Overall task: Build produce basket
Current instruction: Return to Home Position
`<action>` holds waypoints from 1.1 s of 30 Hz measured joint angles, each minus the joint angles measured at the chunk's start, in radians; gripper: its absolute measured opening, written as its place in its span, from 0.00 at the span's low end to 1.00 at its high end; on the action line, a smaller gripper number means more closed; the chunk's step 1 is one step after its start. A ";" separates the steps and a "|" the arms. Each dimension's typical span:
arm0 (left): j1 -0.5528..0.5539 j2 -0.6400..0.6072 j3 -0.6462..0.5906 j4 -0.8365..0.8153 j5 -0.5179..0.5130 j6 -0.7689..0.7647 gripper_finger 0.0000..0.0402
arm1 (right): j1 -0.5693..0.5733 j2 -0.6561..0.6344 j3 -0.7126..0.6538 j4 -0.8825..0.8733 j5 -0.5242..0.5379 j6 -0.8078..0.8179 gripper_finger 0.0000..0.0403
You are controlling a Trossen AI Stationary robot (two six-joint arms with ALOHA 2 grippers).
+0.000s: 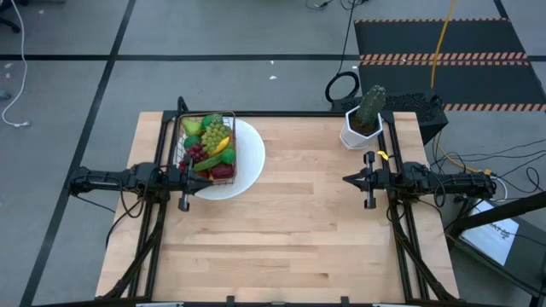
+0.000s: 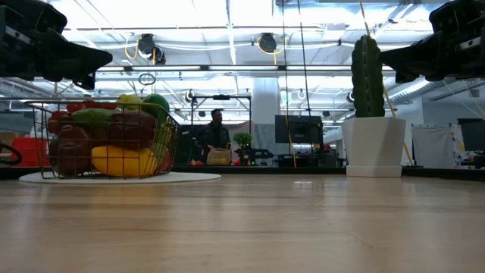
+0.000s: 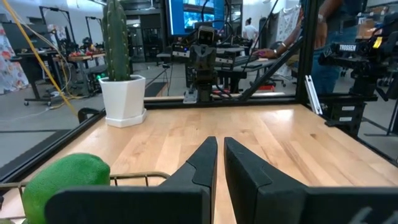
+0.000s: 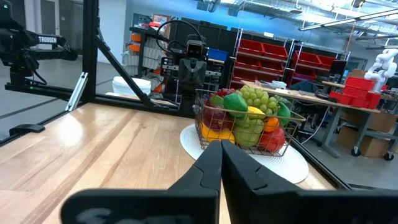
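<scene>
Each arm lies level at its own side of the wooden table (image 1: 290, 230), pointing inward. The left gripper (image 1: 201, 183) hangs over the white plate (image 1: 252, 158), fingers pressed together; the right gripper (image 1: 347, 180) is likewise closed, empty. The basket (image 1: 181, 141) stands on the plate, heaped with produce (image 1: 213, 141)

White lettering "TROSSEN" is printed on a dark arm housing (image 3: 356, 47) beyond the bench (image 3: 298, 143). A second housing (image 4: 50, 39) apparently reads the same.

Left arm (image 1: 111, 180) and right arm (image 1: 444, 181) are black with wedge-shaped jaws.
</scene>
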 joint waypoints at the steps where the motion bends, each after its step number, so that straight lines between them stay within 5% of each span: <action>1: 0.000 0.000 0.000 0.007 0.000 0.000 0.08 | 0.000 0.000 0.000 0.000 0.000 0.000 0.00; 33: 0.000 0.000 0.001 0.021 0.004 0.000 0.08 | 0.000 0.000 0.000 0.000 0.000 0.000 0.00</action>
